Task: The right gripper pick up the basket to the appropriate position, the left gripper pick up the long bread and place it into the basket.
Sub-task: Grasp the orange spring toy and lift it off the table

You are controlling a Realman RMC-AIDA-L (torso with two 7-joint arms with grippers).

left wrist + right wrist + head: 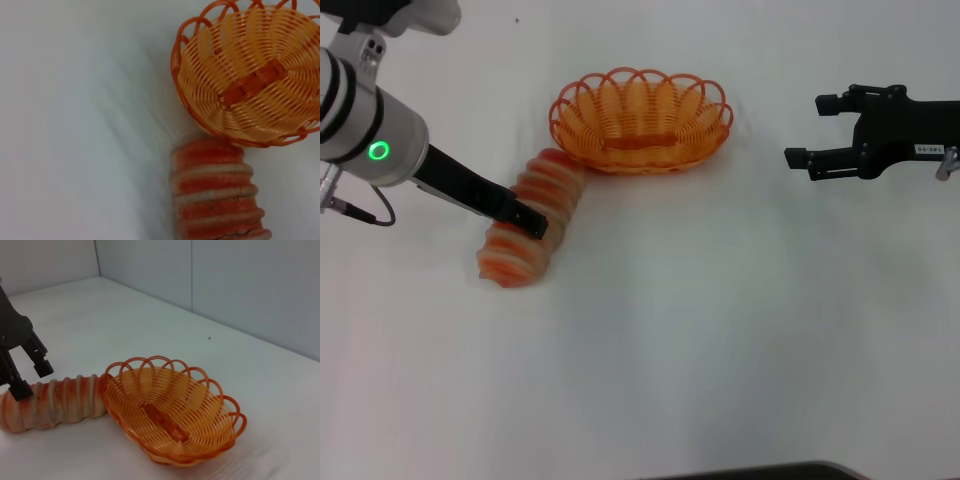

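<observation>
Right wrist view alone shows left gripper [30,380] jaws wide over bread [50,402], beside basket [170,415]; right gripper [815,130] wide, empty.

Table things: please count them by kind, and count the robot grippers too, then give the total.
Basket: 1
Long bread: 1
Grippers: 2, the left gripper over the bread, the right gripper open, off to the basket's right
Total: 4
</observation>
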